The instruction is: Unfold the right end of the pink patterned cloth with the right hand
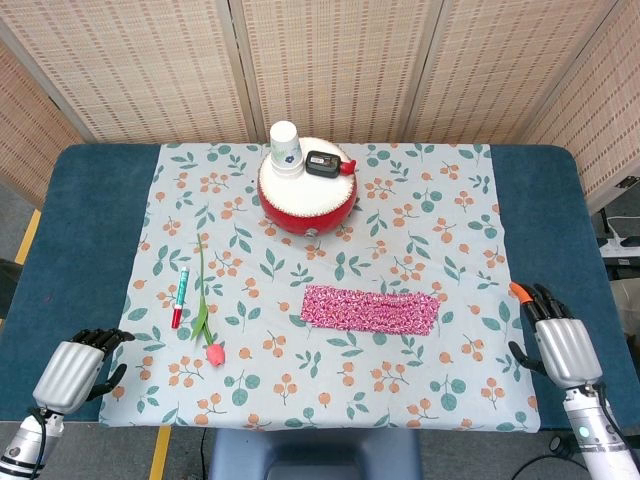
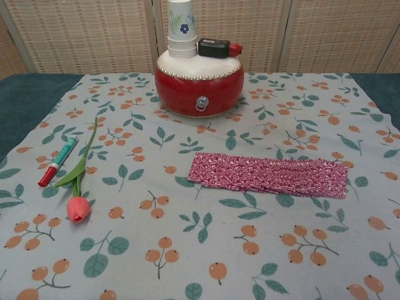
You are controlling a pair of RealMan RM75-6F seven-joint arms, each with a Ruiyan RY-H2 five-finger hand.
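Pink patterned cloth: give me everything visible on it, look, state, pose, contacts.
The pink patterned cloth is a fabric strip with a fine pink-and-white print, folded into a long narrow band. It lies flat, running left to right, on the leaf-and-berry tablecloth, in front of the red drum. In the chest view layered folds show toward its right end. Nothing but the tablecloth touches it; the right hand rests apart, off to its right.

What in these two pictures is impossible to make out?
- Folded layers of the pink patterned cloth: what lies underneath is hidden by its top layer, both views.
- Black device on the red drum: too small to identify.
- Left hand and right hand: outside the chest view.
- Marker label: too small.
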